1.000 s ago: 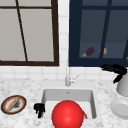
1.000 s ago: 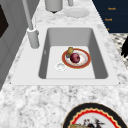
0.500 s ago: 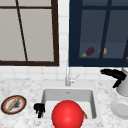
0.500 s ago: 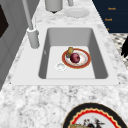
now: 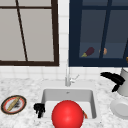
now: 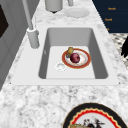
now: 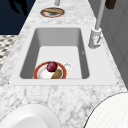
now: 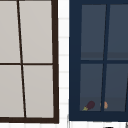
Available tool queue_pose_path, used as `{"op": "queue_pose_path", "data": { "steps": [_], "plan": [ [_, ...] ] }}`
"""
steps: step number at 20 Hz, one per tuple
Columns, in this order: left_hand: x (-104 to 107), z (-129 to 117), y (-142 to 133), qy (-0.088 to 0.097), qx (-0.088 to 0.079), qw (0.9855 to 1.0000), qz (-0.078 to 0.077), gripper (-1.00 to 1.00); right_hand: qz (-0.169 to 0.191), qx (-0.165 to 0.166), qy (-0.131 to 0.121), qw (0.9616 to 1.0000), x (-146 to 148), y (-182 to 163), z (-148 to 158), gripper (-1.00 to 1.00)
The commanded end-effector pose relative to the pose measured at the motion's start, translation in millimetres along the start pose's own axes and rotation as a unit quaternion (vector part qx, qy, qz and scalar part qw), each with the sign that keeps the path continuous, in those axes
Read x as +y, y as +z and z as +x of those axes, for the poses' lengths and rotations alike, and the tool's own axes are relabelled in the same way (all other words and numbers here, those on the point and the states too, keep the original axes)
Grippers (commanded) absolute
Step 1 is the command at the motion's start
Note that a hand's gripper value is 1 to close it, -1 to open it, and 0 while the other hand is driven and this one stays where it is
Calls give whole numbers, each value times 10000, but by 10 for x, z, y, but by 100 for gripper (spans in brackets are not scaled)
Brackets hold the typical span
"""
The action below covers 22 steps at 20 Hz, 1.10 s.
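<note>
Item: grey jug (image 5: 124, 83), upright on the table (image 5: 25, 85) at the sink's (image 5: 67, 96) 3 o'clock. Right hand (image 5: 113, 78) lies just at the jug's 9 o'clock, fingers stretched straight leftward, holding nothing; contact cannot be told. White plate (image 5: 120, 108) at the jug's 6 o'clock. Left hand (image 5: 39, 109) idle, fingers curled downward, at the sink's 8 o'clock corner, farther off.

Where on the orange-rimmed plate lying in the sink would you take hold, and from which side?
Take the orange-rimmed plate by its bare rim from above: it lies flat on the sink floor, walls close around it. Choose the edge away from the red fruit and brown food.
</note>
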<state>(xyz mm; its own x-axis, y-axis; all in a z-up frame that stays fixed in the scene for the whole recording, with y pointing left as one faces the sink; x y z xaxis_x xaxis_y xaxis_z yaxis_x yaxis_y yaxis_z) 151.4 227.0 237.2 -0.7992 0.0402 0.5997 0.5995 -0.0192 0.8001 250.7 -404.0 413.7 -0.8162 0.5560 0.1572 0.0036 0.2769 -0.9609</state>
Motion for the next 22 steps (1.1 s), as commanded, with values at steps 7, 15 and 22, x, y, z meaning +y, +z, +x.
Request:
{"op": "queue_pose_path", "data": {
  "steps": [7, 15, 22],
  "plan": [
    [0, 0, 0, 0, 0, 10000, 0, 0, 137, 922, 28, 9956, 427, -261, -16, -100],
    [0, 0, 0, 0, 0, 10000, 0, 0, 503, 1275, -33, 9906, 718, -599, -90, -100],
    [0, 0, 0, 0, 0, 10000, 0, 0, 834, 1874, -59, 9787, 997, -685, -54, -100]
  ]
}}
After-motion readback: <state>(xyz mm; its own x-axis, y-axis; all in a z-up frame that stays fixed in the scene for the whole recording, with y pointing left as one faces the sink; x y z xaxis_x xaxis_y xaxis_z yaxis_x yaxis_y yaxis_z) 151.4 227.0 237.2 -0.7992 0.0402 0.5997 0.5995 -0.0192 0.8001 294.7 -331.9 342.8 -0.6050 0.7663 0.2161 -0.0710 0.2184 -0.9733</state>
